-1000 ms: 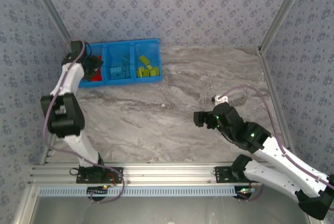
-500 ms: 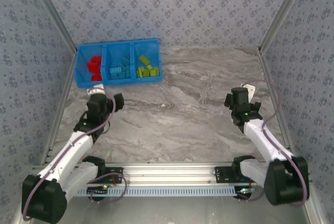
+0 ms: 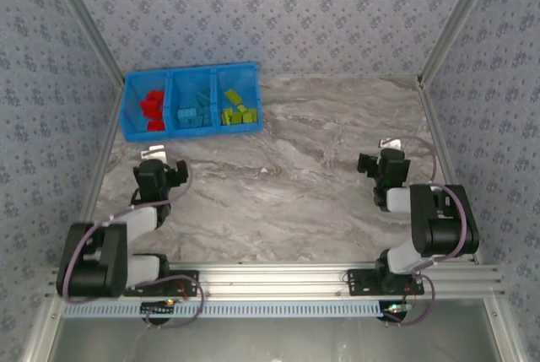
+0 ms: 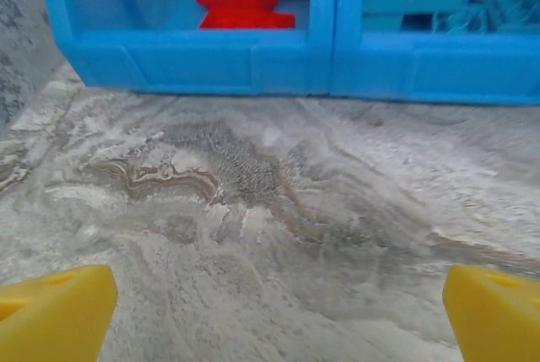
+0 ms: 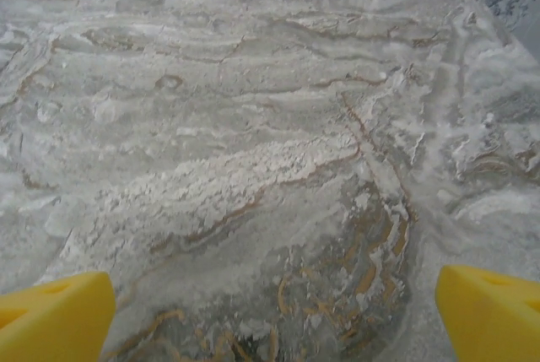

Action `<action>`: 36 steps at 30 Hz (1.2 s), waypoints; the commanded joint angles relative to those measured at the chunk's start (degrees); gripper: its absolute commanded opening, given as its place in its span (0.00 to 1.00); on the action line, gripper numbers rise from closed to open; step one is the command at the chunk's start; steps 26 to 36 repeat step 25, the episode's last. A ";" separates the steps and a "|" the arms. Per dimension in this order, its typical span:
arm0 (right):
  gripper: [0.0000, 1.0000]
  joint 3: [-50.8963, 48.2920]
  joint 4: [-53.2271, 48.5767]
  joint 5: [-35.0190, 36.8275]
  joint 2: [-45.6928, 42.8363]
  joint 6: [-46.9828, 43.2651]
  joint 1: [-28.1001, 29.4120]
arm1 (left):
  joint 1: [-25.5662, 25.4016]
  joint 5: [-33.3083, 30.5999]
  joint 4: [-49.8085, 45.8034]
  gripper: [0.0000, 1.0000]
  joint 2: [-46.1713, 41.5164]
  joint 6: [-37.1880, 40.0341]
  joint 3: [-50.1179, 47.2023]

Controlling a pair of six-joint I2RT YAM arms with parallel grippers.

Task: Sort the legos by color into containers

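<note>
Both arms are pulling back to their bases; our left claw [image 4: 272,311] and right claw [image 5: 274,311] are gaping wide, empty, since the small studded plastic bricks [image 3: 153,107] are sitting sorted, red, light blue, lime green, in three compartments of the bright blue plastic bin [image 3: 191,133].

**Tray at the far left, grippers toward the near edge**

The tray [image 3: 191,134] sits on the table [image 3: 304,193] in its far left corner, with its three compartments [image 3: 135,102] side by side. Legos lie in each of them: a left group [image 3: 153,105], a middle group [image 3: 193,112] and a right group [image 3: 237,111]. The left gripper [image 3: 159,168] stands on the near side of the tray – apart from it, facing its front wall. The right gripper [image 3: 384,164] is well across the table, near the right edge.
</note>
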 commanded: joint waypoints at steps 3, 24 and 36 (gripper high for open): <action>1.00 -1.01 10.10 1.83 0.28 -1.82 1.81 | 2.57 7.61 23.73 0.99 15.36 2.24 2.97; 1.00 0.83 6.18 -8.43 -0.03 -2.79 -0.56 | 2.04 5.15 13.33 0.99 13.15 1.67 6.03; 1.00 0.83 6.25 -8.43 -0.01 -2.79 -0.56 | 2.08 5.12 13.37 0.99 13.15 1.69 6.04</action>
